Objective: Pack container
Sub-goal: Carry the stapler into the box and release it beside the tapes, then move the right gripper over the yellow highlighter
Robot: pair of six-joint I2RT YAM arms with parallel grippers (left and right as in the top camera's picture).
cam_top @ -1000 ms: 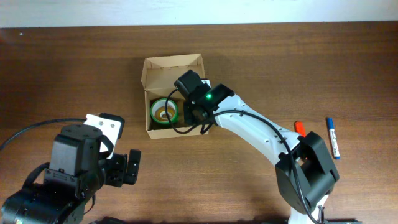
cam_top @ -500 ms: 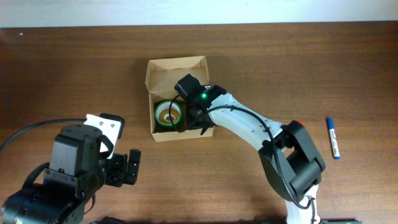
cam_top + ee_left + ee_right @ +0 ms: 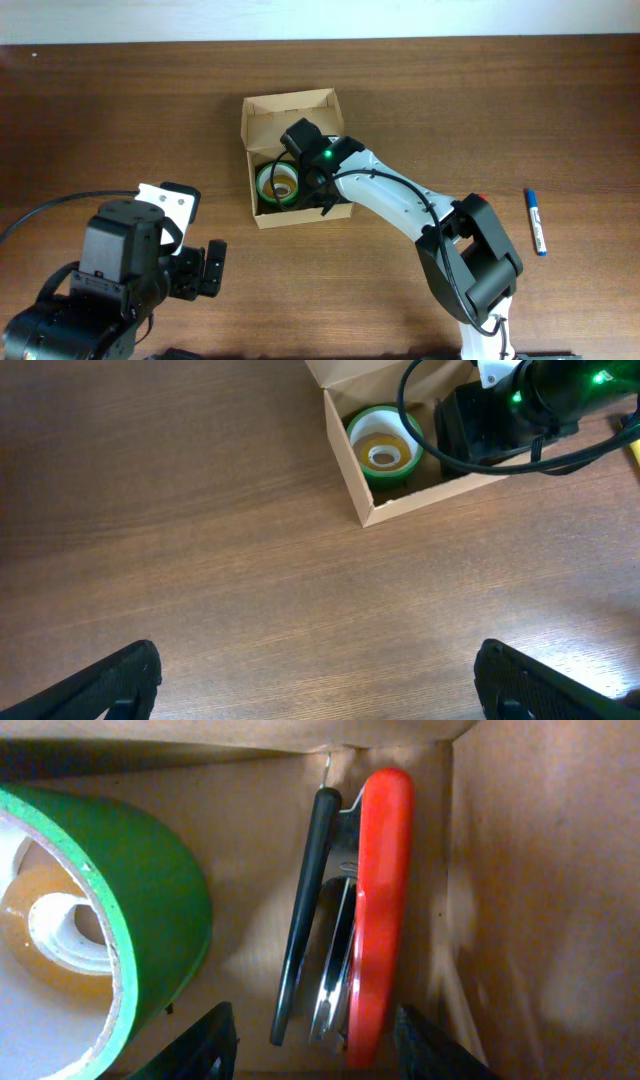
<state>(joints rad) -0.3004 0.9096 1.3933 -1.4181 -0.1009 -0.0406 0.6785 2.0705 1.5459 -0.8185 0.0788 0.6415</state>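
The container, a brown cardboard box (image 3: 251,190) with its flap lid standing open at the far side, sits at mid table. It holds a green tape roll (image 3: 277,184) and a red stapler (image 3: 378,900). My right gripper (image 3: 316,188) reaches down into the box's right half. In the right wrist view it (image 3: 315,1050) is open, its fingers either side of the stapler's near end, with a gap on the left. A smaller clear tape roll (image 3: 55,935) lies inside the green roll (image 3: 150,880). My left gripper (image 3: 205,268) is open and empty over bare table, well short of the box (image 3: 345,470).
A blue marker (image 3: 536,221) lies at the right of the table. A red object (image 3: 483,199) shows partly under the right arm. A yellow thing (image 3: 634,452) shows at the right edge of the left wrist view. The table is brown wood.
The box has slid a little to the right as my right gripper went deeper into it. The right arm's elbow has swung in. The left arm has not moved.
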